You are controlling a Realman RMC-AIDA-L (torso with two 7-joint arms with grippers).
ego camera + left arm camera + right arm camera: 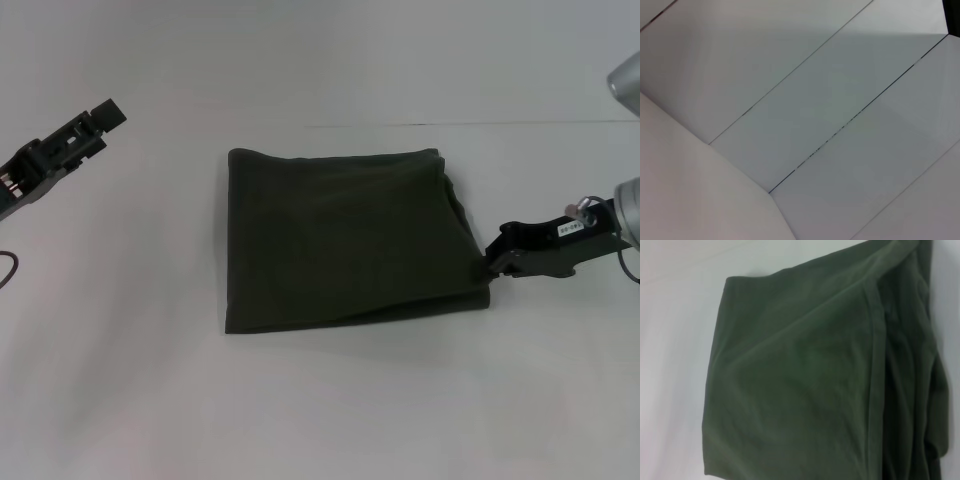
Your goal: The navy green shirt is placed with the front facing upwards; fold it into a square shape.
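Right gripper (492, 262) jaws at folded navy green shirt (345, 240) right edge; left gripper (108, 113) well apart

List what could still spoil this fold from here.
1. The right gripper sits against the navy green shirt at its near right corner; pulling away carelessly may drag that corner and skew the square.
2. The right edge shows loose, bunched layers; a nudge could let them spill open.
3. The left gripper is far off to the left, so nothing pins the shirt's other side.
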